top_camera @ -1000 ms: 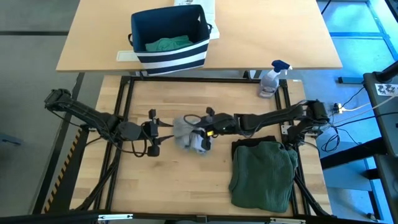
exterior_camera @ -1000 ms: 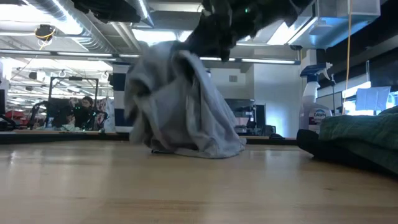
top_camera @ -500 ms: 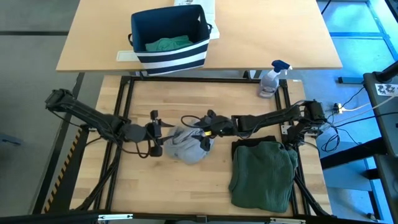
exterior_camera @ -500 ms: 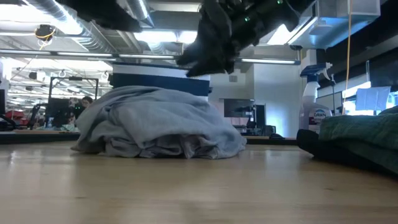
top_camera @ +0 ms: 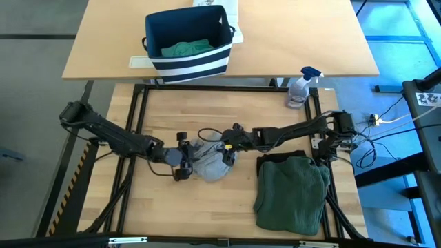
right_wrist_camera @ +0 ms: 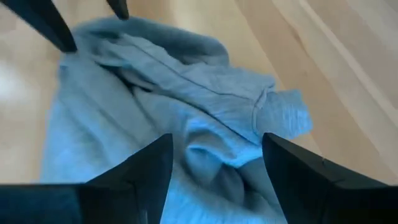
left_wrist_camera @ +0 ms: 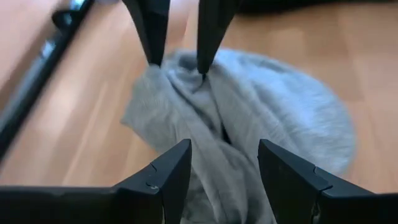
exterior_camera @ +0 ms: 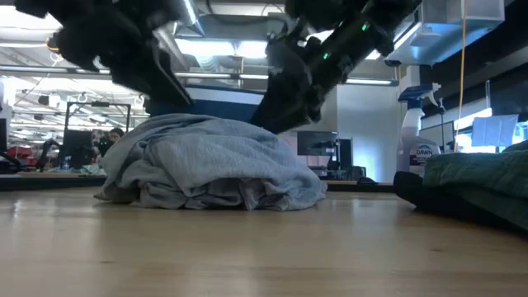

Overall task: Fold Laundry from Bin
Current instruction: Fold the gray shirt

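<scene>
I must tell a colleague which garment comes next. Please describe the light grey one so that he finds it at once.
On the lower wooden table, look between the two grippers. The light grey garment lies there crumpled, unlike the folded dark green garment beside it.

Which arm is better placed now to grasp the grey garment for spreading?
Left, marginally. The left gripper is open at the grey garment, fingertips over its edge. The right gripper is open above its far side.

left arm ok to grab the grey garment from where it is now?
Probably yes. The left gripper sits open at the edge of the grey garment, cloth right ahead of its fingers. The right gripper, also open, hovers over the opposite side, so it could crowd a central grab.
</scene>
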`<control>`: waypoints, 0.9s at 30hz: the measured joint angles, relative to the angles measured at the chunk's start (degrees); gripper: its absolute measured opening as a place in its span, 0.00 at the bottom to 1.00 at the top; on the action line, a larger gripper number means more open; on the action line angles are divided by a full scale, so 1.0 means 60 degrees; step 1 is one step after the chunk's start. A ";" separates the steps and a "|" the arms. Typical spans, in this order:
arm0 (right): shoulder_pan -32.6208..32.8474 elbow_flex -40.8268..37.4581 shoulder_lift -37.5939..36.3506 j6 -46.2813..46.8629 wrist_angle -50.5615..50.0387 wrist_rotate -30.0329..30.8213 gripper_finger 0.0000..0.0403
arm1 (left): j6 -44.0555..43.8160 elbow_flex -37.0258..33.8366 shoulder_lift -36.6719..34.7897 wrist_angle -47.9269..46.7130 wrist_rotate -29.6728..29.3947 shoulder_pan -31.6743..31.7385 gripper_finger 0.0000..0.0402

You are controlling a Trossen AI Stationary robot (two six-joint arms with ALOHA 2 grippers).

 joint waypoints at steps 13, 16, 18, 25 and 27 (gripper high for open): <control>-0.0932 -0.0011 0.0946 -0.0510 0.2430 -0.2792 0.39 | -0.1528 -0.0004 0.1054 -0.0239 0.4261 0.0417 0.42; -0.0907 -0.0002 0.0948 -0.0615 0.2873 -0.3663 0.23 | -0.2126 -0.0004 0.1054 -0.0418 0.5065 0.0138 0.40; -0.0904 0.0131 0.0948 -0.0619 0.2937 -0.4562 0.12 | -0.2346 0.0000 0.1054 -0.0515 0.5361 -0.0069 0.38; -0.0593 0.0451 0.0948 -0.0621 0.1778 -0.5239 0.08 | -0.2639 0.0044 0.0818 -0.1304 0.5595 -0.0501 0.27; -0.0551 0.0593 0.0948 -0.0635 0.1128 -0.4826 0.11 | -0.2536 0.0239 0.0517 -0.1760 0.4750 -0.0485 0.23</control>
